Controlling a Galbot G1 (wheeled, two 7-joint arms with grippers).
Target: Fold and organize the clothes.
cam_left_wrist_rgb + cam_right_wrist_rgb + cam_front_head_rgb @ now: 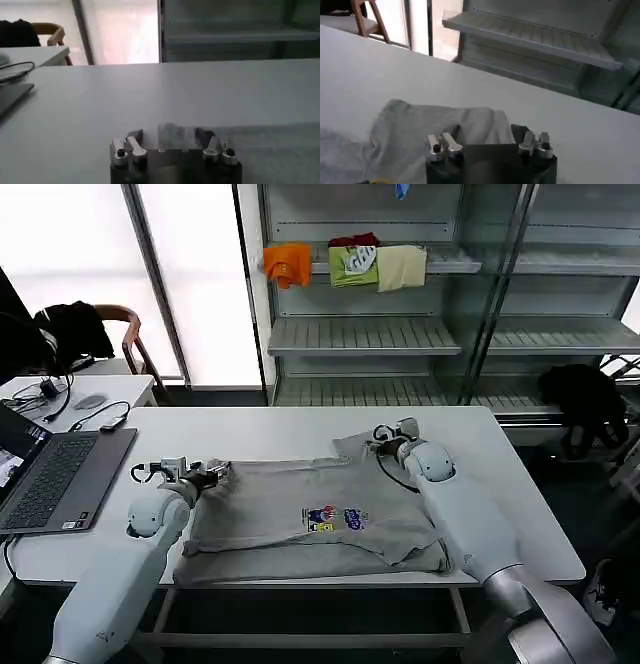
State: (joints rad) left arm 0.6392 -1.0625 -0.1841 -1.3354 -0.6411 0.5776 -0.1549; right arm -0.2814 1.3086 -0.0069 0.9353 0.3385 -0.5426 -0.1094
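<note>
Two arms flank desk (300, 424). Grey shirt (300, 524) lies flat at front centre, long axis left-right. Left gripper (205, 476) at left edge, right gripper (385, 439) at far-right sleeve, each touching cloth; jaws' state: cannot tell.

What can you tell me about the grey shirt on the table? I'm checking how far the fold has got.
The shirt is light grey, soft-looking fabric with a small multicoloured chest print, lying mostly flat on the white table, print up. Its near edge runs along the table's front edge and looks doubled over. The left end effector is at its far left corner, and the right end effector is at the far right corner, where a sleeve sticks out with cloth bunched between the fingers.
</note>
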